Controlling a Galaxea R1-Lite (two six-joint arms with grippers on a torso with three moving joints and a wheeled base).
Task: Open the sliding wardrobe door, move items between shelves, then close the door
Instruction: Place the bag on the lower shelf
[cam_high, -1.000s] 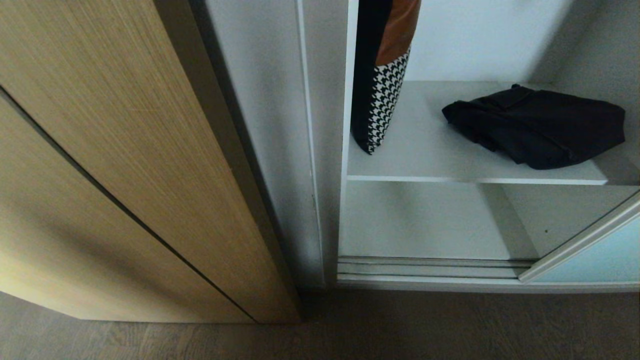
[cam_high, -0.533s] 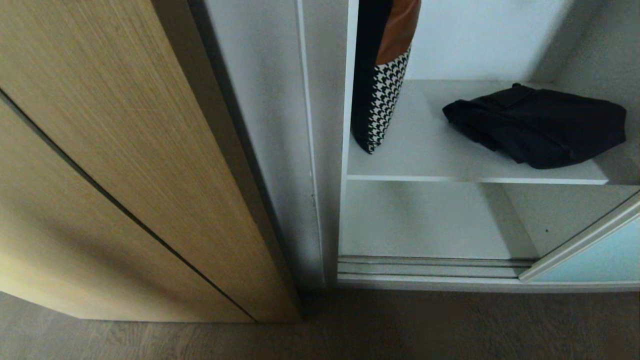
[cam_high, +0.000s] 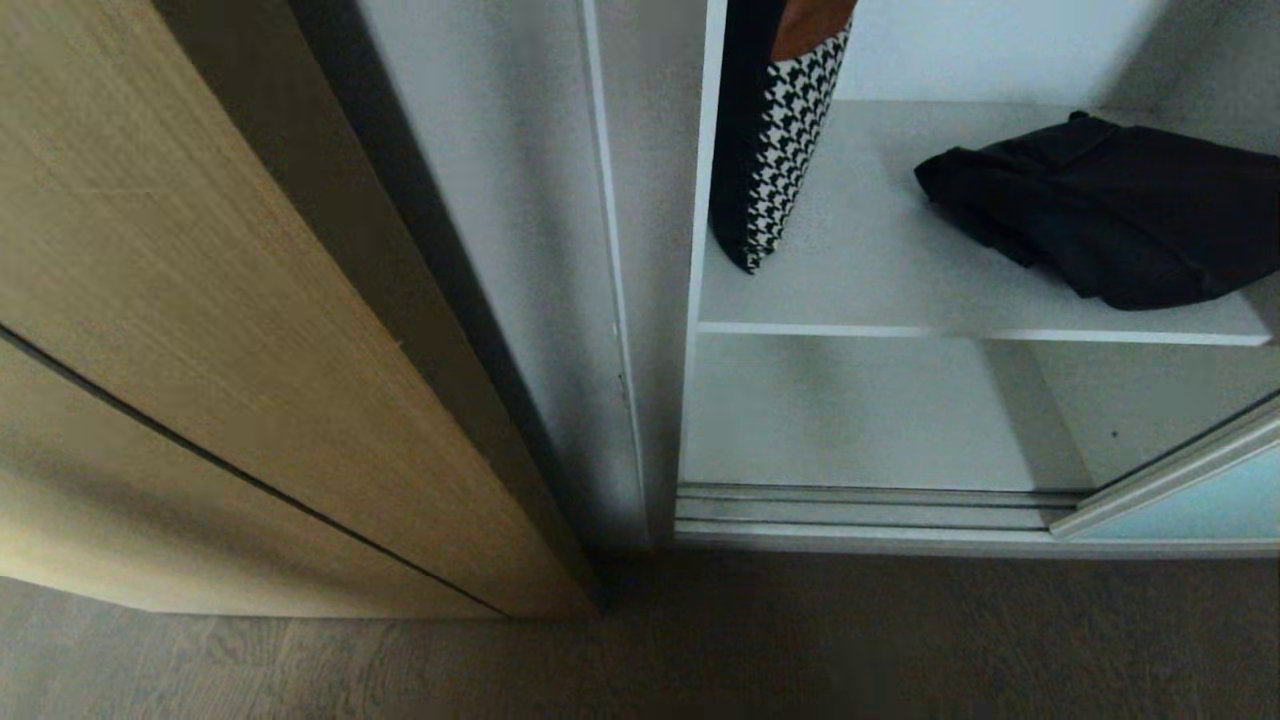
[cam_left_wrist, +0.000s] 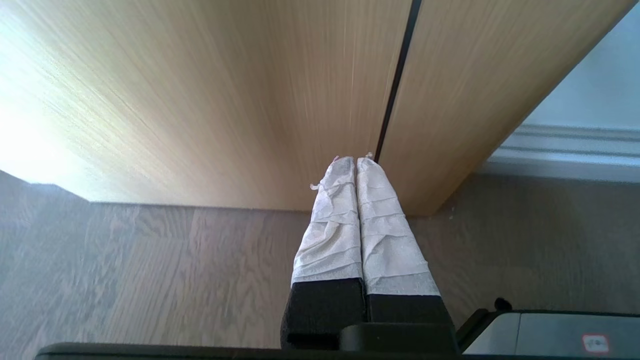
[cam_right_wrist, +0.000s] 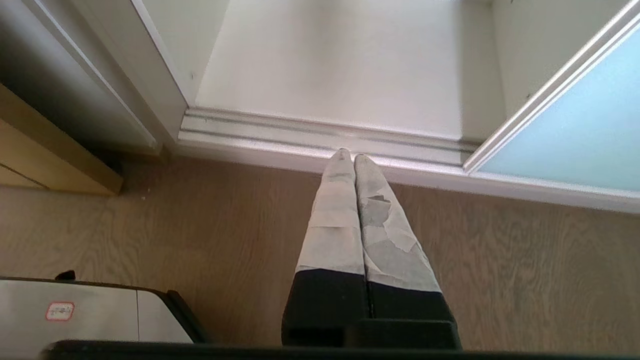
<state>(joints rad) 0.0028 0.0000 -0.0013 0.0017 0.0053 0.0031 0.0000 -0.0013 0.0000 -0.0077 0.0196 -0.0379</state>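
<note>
A black fabric item lies crumpled on a white shelf inside the wardrobe, toward the right. The pale aqua sliding door is slid to the right, leaving the wardrobe open; its silver frame shows in the right wrist view. The white board under the shelf holds nothing. Neither arm shows in the head view. My left gripper is shut and empty, hanging over the floor before the wood-grain door. My right gripper is shut and empty, over the floor in front of the door track.
A brown-and-houndstooth cushion stands upright at the shelf's left end. The wood-grain door with a dark groove fills the left. Grey wood floor runs in front. The robot's base corner shows beside the right gripper.
The whole head view has shifted: the shelf, cushion and black item sit higher in the picture and more floor shows. The things themselves have not moved.
</note>
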